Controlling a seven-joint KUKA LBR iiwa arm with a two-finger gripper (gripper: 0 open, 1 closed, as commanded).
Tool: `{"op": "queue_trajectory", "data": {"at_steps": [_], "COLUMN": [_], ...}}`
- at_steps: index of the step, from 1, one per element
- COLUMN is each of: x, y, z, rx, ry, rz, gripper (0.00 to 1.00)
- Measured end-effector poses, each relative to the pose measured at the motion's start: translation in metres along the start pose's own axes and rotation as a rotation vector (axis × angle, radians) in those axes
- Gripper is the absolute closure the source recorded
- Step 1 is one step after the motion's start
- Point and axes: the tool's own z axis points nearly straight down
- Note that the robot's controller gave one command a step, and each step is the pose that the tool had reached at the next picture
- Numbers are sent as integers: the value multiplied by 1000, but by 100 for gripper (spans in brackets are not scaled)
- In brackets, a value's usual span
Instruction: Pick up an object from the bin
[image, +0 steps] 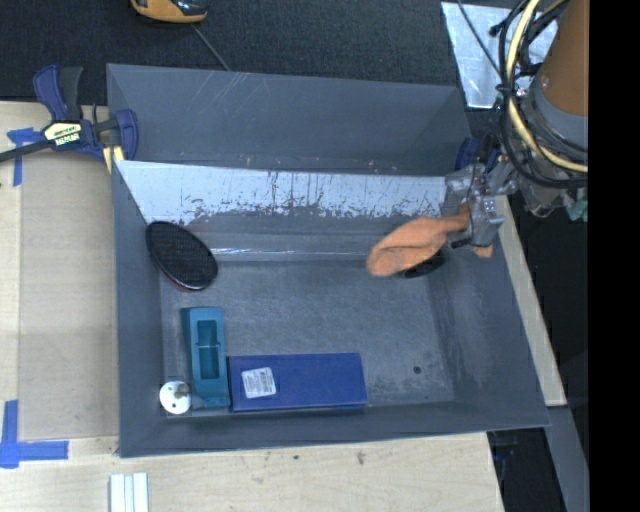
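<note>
Within the claw (478, 235), orange cloth (405, 250), trailing left

The middle of the bin (330, 310) floor is lying bare, a broad open stretch running from the back wall down to the front right corner. Along the front left, a flat blue box (297, 382), a narrow teal block (205, 355) just beside its left end and a small white round thing (175, 397) are crowding that corner together. A black oval thing (181, 256) is sitting alone at the back left (a gap is showing between it and the teal block). At the back right, the gripper (478, 235) is clamping a floppy orange thing (410, 247), the pair taking up the space beside the right wall.
</note>
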Motion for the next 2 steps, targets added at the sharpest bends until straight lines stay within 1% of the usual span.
{"op": "queue_trajectory", "data": {"at_steps": [1,2], "x": [4,4], "y": [0,-1], "z": [-67,-70], "rx": [1,3], "ry": [-3,-18], "rz": [9,4], "gripper": [100,100]}}
